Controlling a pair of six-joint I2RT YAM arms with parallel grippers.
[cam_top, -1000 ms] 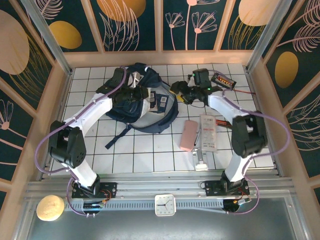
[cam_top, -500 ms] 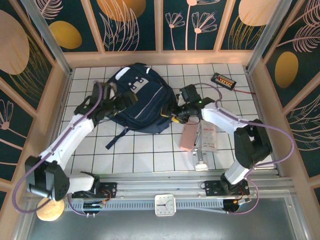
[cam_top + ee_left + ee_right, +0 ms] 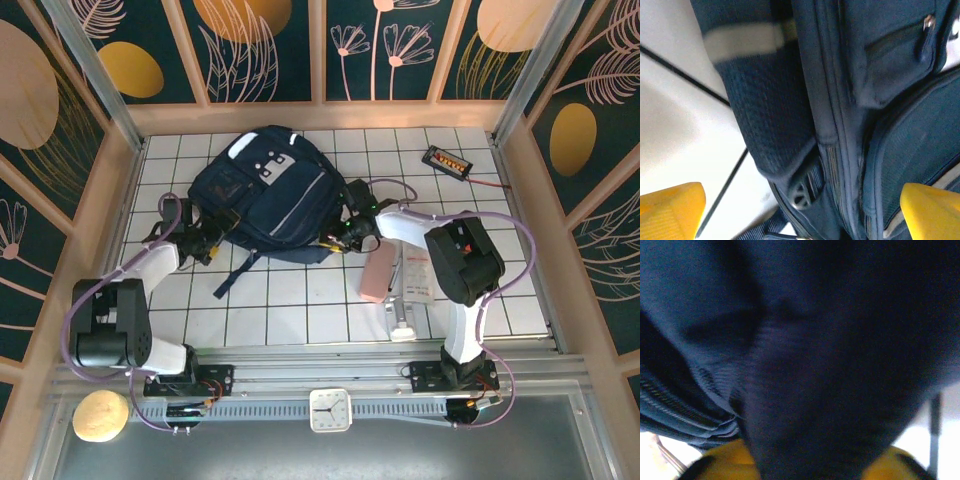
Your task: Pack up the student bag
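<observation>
Student bag point(image 3: 265, 195) lies flat, contents hidden; left gripper point(image 3: 800, 210) spread wide, right gripper point(image 3: 810, 462) pinching its fabric.

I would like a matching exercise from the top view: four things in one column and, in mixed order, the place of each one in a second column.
1. student bag
2. pink case
3. clock
4. black device

A. on the grey rail at the near edge
B. far right part of the table
C. far half of the table, near the middle
D. just left of the white box

Pairs: 1-C, 2-D, 3-A, 4-B
</observation>
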